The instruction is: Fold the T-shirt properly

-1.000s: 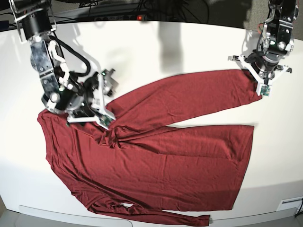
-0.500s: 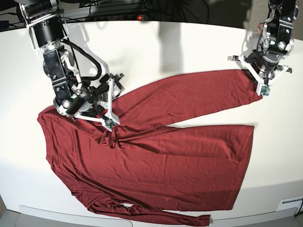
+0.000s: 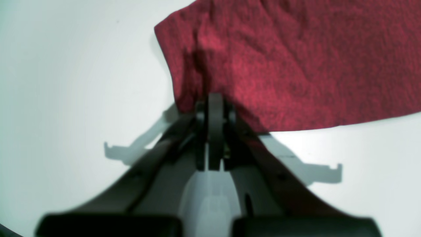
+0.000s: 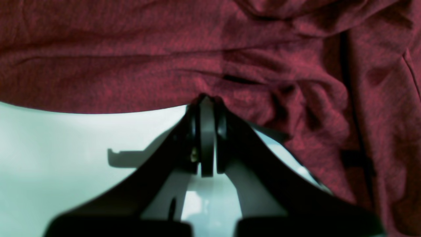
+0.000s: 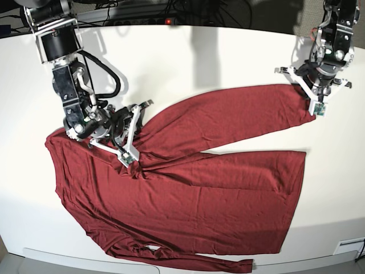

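The maroon T-shirt (image 5: 217, 188) lies spread on the white table, one long sleeve (image 5: 228, 117) stretched up to the right, the other (image 5: 188, 264) along the front edge. My left gripper (image 5: 317, 108) sits at the upper sleeve's cuff. In the left wrist view the left gripper (image 3: 215, 98) is shut, with the cuff fabric (image 3: 296, 59) pinched at its tips. My right gripper (image 5: 130, 160) is at the bunched folds by the armpit. In the right wrist view the right gripper (image 4: 206, 98) is shut on the fabric's edge (image 4: 250, 89).
The white table (image 5: 228, 51) runs past the shirt at the back, left and right. Cables and a strip with a red light (image 5: 169, 21) lie along the back edge. A small white object (image 5: 349, 246) sits at the front right corner.
My right gripper has swung down onto the folds by the armpit and gone from open to shut on the fabric. The left arm has stayed still at the cuff.
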Robot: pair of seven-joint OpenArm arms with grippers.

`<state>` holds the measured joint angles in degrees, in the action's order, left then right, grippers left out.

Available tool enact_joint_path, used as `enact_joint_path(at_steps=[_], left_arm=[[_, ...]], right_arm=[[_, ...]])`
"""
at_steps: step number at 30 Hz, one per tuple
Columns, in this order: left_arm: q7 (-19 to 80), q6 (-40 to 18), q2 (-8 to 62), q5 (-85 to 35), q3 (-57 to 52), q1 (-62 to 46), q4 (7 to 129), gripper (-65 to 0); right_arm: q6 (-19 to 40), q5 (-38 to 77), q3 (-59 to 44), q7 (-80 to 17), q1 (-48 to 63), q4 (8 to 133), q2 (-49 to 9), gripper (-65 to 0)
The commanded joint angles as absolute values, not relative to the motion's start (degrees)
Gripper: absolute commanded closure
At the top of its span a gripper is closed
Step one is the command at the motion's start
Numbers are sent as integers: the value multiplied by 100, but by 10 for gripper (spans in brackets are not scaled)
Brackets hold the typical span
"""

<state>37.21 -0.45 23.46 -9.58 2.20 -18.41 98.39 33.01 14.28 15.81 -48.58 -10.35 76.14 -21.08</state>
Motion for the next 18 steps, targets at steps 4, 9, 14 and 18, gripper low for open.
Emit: enact_joint_path(at_steps=[4,9,14,18], left_arm=[[3590,-43,2416,-620,185,-1806,10031,0],[3551,-38,2416,-600,185,-1664,10210,0],[3642,-40,2416,-602,185,-1367,10210,0],[3645,-40,2416,-600,185,-1201,10210,0]], right_arm=[[3253,1291,1577,-5144,-1081,7955,-2145,0],[3251,1291,1577,-5144,-1103,8399,-2145,0],[3120,1291,1570,-5151,-1247,8656,-2150,0],[3079,1295,1573,-5183,-1433,8689,-2156,0]])
